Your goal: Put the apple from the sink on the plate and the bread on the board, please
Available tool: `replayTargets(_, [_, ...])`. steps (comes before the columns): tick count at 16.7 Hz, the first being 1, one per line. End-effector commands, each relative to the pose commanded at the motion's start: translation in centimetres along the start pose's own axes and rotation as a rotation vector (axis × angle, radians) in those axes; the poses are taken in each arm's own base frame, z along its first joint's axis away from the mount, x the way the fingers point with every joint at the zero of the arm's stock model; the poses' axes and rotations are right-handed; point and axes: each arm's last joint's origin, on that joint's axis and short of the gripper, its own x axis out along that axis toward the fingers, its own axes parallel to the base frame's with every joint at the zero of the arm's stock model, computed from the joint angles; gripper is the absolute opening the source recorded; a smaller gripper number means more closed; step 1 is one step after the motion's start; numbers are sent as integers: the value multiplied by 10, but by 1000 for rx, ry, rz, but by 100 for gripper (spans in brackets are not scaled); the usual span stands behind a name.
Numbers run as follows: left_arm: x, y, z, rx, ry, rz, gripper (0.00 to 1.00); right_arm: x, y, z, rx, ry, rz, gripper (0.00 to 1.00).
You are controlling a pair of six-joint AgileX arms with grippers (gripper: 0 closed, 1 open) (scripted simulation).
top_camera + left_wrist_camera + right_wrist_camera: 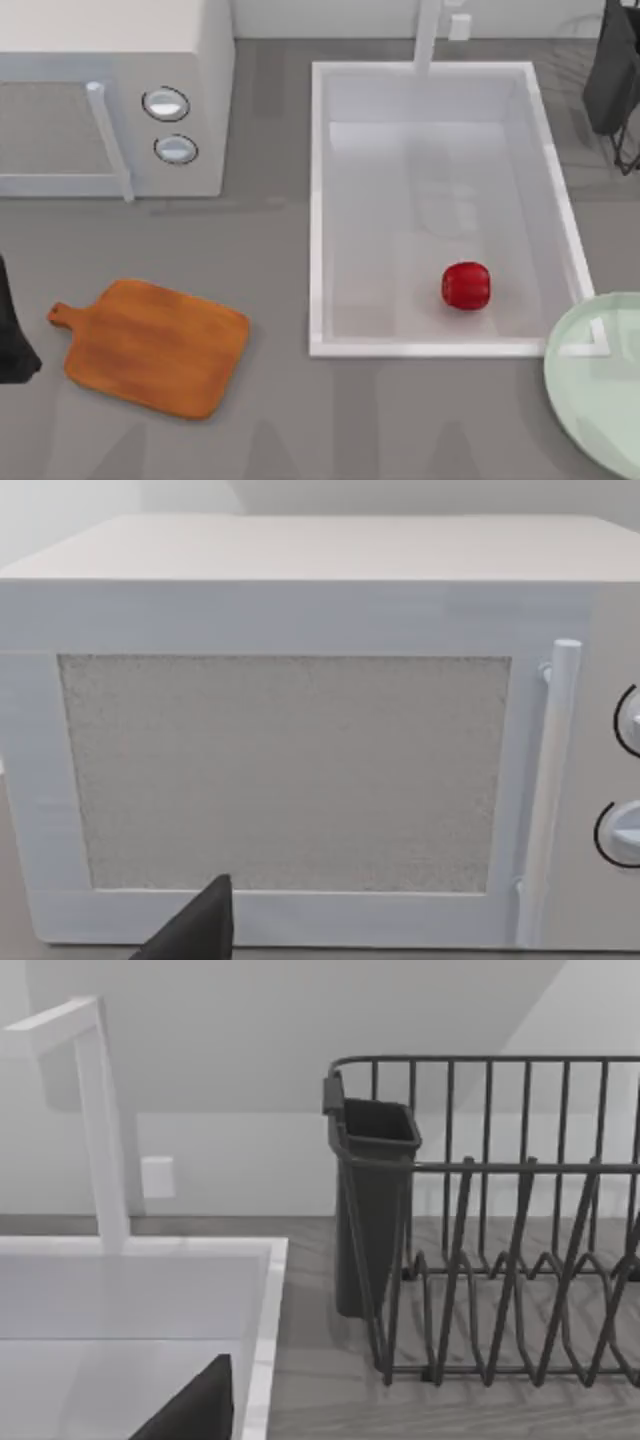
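From above, the apple is sitting on the floor of the sink, in the lower right part of the basin, near the front rim. The sink is occupying the centre and upper right of the frame, with its faucet rising at the top edge. The plate is lying at the lower right corner, its edge overlapping the sink's front right corner. The board is lying bare at lower left, its handle pointing to the upper left. A microwave with two round knobs is standing at upper left, and a dark dish rack is standing at the upper right edge. The left arm is showing as a dark shape at the left edge; whether its fingers are apart or closed cannot be told.

In the left wrist view, the microwave's door and handle are facing the camera, with a dark fingertip poking in at the bottom edge.

In the right wrist view, the faucet is standing at upper left over the sink's rim, the dish rack with its cutlery cup is at right, and a dark fingertip is showing at the bottom; the right gripper's opening cannot be told.
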Motion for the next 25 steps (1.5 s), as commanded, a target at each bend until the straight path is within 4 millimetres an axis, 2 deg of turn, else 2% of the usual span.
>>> replayTargets(3, [0, 0, 0, 0, 0, 0, 100, 0, 0, 2, 2, 6, 2, 100])
replayTargets(5, [0, 0, 0, 0, 0, 0, 100, 1, 2, 12, 14, 41, 13, 100])
replayTargets(8, [0, 0, 0, 0, 0, 0, 100, 6, 5, 38, 44, 149, 42, 100])
replayTargets(11, [0, 0, 0, 0, 0, 0, 100, 25, 13, 71, 79, 320, 76, 100])
replayTargets(13, [0, 0, 0, 0, 0, 0, 100, 48, 21, 93, 100, 460, 95, 100])
replayTargets(15, [0, 0, 0, 0, 0, 0, 100, 78, 33, 110, 114, 614, 109, 100])
replayTargets(18, [0, 0, 0, 0, 0, 0, 100, 135, 58, 118, 121, 857, 113, 100])
replayTargets(21, [0, 0, 0, 0, 0, 0, 100, 194, 90, 104, 107, 1092, 97, 100])
replayTargets(25, [0, 0, 0, 0, 0, 0, 100, 253, 134, 58, 66, 1356, 53, 100])
